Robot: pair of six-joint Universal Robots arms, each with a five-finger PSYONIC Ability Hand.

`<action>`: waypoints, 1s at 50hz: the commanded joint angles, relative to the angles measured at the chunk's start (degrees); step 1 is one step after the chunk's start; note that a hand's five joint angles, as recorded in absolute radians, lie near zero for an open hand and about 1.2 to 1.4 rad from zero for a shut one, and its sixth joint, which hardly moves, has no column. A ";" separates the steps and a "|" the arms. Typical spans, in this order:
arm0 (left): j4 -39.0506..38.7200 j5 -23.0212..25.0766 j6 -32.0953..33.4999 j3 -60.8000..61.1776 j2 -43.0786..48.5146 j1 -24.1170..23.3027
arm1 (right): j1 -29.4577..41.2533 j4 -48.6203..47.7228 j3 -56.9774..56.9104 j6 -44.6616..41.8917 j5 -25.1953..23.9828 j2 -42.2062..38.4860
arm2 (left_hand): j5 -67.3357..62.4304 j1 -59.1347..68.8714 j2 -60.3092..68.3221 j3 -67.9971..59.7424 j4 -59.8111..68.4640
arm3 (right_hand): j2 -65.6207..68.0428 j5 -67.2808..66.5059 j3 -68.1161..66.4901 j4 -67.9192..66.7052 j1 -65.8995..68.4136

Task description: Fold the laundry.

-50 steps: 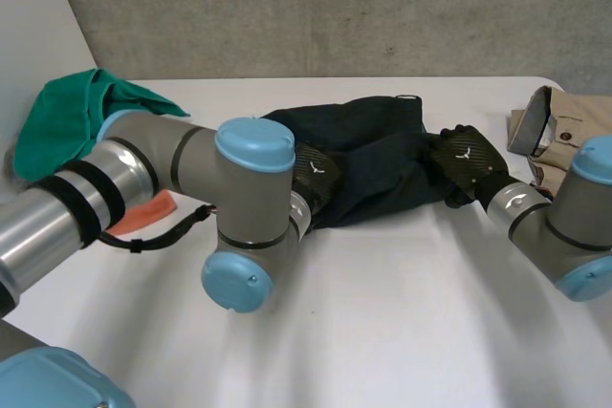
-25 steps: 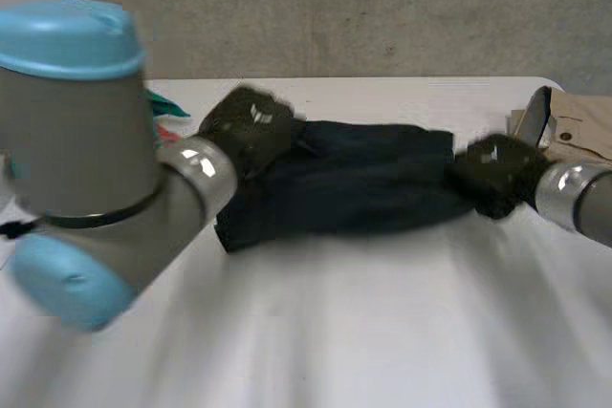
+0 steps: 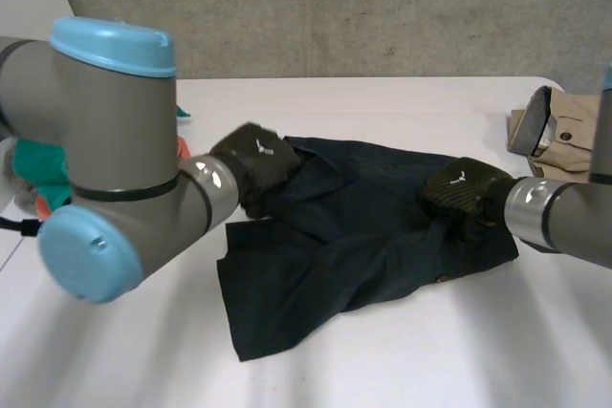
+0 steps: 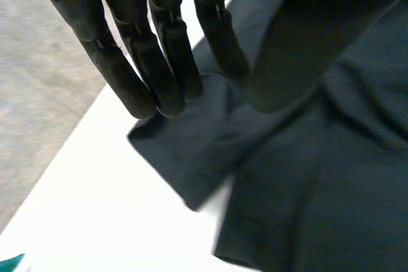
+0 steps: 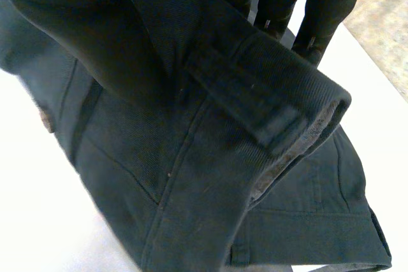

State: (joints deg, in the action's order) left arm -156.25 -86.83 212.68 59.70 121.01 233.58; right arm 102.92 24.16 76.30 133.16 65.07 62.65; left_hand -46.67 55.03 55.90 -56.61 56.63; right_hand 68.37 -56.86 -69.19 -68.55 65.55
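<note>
Dark navy trousers lie spread and rumpled across the middle of the white table. My left hand is at their far left edge. In the left wrist view its straight fingers and thumb are above the loose trousers. My right hand is at their right end. In the right wrist view its thumb presses the waistband, with a belt loop, against the fingers, and the trousers hang below.
A beige garment lies at the table's far right. A green cloth and an orange piece sit at the far left, partly behind my left arm. A grey wall stands behind the table.
The trousers were bunched at the back, then stretched between both hands. Now they are drawn toward the front and laid down, with a leg spreading to the front left.
</note>
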 commanded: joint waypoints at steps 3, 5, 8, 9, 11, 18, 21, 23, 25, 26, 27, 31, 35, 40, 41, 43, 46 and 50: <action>3.76 -5.10 -13.33 1.64 -2.96 -0.23 | 2.98 -5.78 -0.10 10.01 6.12 -2.01 | 34.49 -32.85 -33.72 34.43 -34.45 | 11.63 -13.14 -10.81 -11.45 14.45; 3.67 -5.63 -15.71 5.68 -6.92 -0.23 | 3.33 -7.45 -0.01 12.20 6.39 -2.10 | 36.20 -34.56 -35.43 36.14 -36.16 | 11.63 -13.14 -10.81 -11.45 14.45; 3.41 -5.80 -17.73 12.34 -12.00 -1.11 | 3.60 -9.55 -0.01 14.84 6.91 -2.36 | 36.53 -34.90 -35.76 36.47 -36.49 | 11.63 -13.14 -10.81 -11.45 14.45; 3.32 -5.98 -17.91 14.20 -13.07 -1.55 | 3.77 -10.09 -0.01 15.37 7.18 -2.45 | 36.70 -35.07 -35.93 36.64 -36.66 | 11.63 -13.14 -10.81 -11.45 14.45; 2.45 -6.07 -17.65 19.46 -15.79 -3.21 | 3.86 -11.14 -0.09 16.42 7.79 -2.80 | 37.71 -36.07 -36.93 37.64 -37.66 | 11.63 -13.14 -10.81 -11.45 14.45; -4.41 -7.30 -15.10 29.59 -18.27 -6.12 | 4.21 -13.70 0.08 19.33 10.78 -4.21 | 38.22 -36.58 -37.45 38.16 -38.18 | 11.63 -13.14 -10.81 -11.45 14.45; -6.96 -8.97 -14.48 31.88 -17.92 -6.91 | 4.21 -13.96 0.61 20.03 10.78 -4.29 | 38.05 -36.41 -37.28 37.99 -38.01 | 11.63 -13.14 -10.81 -11.45 14.45; -8.36 -10.54 -14.40 32.50 -16.61 -7.70 | 4.21 -14.22 1.05 20.21 10.78 -4.21 | 38.05 -36.41 -37.28 37.99 -38.01 | 11.63 -13.14 -10.81 -11.45 14.45; -9.16 -11.69 -14.40 32.50 -15.20 -8.40 | 4.30 -14.31 1.40 20.21 10.78 -4.12 | 37.88 -36.25 -37.11 37.82 -37.84 | 11.63 -13.14 -10.81 -11.45 14.45; -9.16 -12.22 -14.40 32.41 -14.50 -8.58 | 4.30 -14.49 1.57 20.30 10.87 -4.03 | 37.71 -36.08 -36.94 37.65 -37.67 | 11.63 -13.14 -10.81 -11.45 14.45; -9.51 -13.09 -14.40 32.33 -13.01 -8.93 | 4.30 -14.75 1.84 20.38 10.87 -4.03 | 37.38 -35.74 -36.61 37.32 -37.34 | 11.63 -13.14 -10.81 -11.45 14.45; -10.65 -14.85 -14.57 31.45 -9.41 -10.42 | 4.21 -15.36 2.36 20.38 11.04 -3.94 | 35.70 -34.06 -34.93 35.64 -35.65 | 11.63 -13.14 -10.81 -11.45 14.45; -12.32 -15.74 -15.01 30.22 -5.97 -11.74 | 4.13 -15.45 2.63 20.38 11.05 -4.03 | 29.82 -28.18 -29.05 29.76 -29.77 | 11.63 -13.14 -10.81 -11.45 14.45; -13.11 -16.26 -15.71 28.55 -2.37 -13.24 | 3.86 -15.54 2.54 20.38 11.05 -3.94 | 24.26 -22.63 -23.49 24.20 -24.22 | 11.63 -13.14 -10.81 -11.45 14.45; -13.11 -16.26 -15.71 28.37 -1.84 -13.50 | 3.78 -15.54 2.54 20.38 11.05 -3.94 | 23.76 -22.12 -22.98 23.69 -23.71 | 11.63 -13.14 -10.81 -11.45 14.45; -13.55 -16.53 -15.54 27.76 -0.52 -14.03 | 3.60 -15.54 2.54 20.47 11.05 -3.77 | 19.74 -18.10 -18.97 19.68 -19.70 | 11.63 -13.14 -10.81 -11.45 14.45; -15.30 -17.40 -15.36 26.97 0.89 -14.12 | 3.60 -15.54 2.72 20.73 10.87 -3.51 | -12.36 13.99 13.13 -12.42 12.40 | 11.63 -13.14 -10.81 -11.45 14.45; -17.86 -19.51 -15.27 26.44 0.46 -12.89 | 3.34 -15.28 3.24 20.74 10.78 -2.28 | -23.33 24.97 24.10 -23.39 23.37 | 11.63 -13.14 -10.81 -11.45 14.45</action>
State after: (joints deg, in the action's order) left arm -170.94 -103.97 197.15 87.01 121.24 219.57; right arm 106.53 8.64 78.97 153.77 76.02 59.05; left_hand -47.89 60.93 57.57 -56.98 58.27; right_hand 68.37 -56.87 -69.20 -68.55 65.53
